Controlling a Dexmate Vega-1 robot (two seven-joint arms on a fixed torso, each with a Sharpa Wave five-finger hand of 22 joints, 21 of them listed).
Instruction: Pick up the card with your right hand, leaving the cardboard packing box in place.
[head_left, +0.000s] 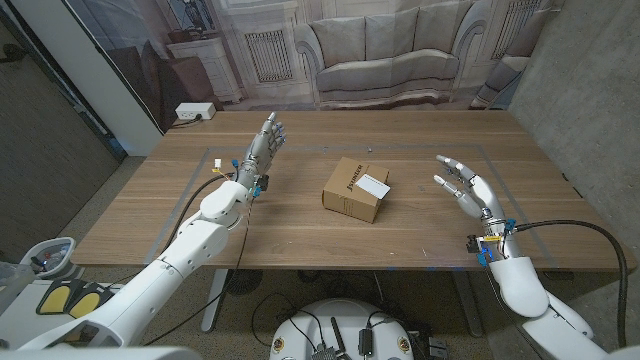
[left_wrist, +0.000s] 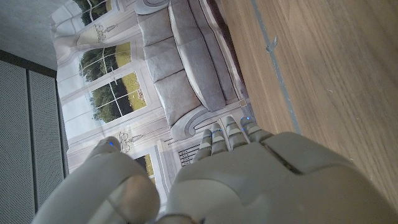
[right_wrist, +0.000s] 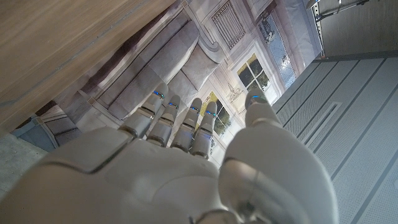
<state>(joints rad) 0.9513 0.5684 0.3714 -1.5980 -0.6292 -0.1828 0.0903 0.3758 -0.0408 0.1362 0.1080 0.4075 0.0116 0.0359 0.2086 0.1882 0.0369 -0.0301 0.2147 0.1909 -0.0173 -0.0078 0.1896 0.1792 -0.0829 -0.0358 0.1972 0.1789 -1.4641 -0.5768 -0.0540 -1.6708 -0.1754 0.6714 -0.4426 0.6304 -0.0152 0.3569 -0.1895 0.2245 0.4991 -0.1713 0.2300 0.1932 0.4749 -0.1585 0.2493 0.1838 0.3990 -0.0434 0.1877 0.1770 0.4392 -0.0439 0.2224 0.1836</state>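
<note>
The card (head_left: 372, 184) lay on top of the box (head_left: 356, 190), untouched, so the pickup had not begun. The right hand (head_left: 463, 186) hovered right of the box, well apart, fingers spread and empty; the left hand (head_left: 263, 146) stood open to the box's left.

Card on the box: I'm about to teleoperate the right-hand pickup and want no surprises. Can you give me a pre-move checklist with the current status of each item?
1. Card lies exposed on top of the cardboard packing box: ok.
2. Right hand holds nothing, fingers apart: ok.
3. Bare table between the right hand and the box: ok.
4. Left hand holds nothing and is apart from the box: ok.
5. Card loose rather than stuck to the box: cannot tell.
</note>
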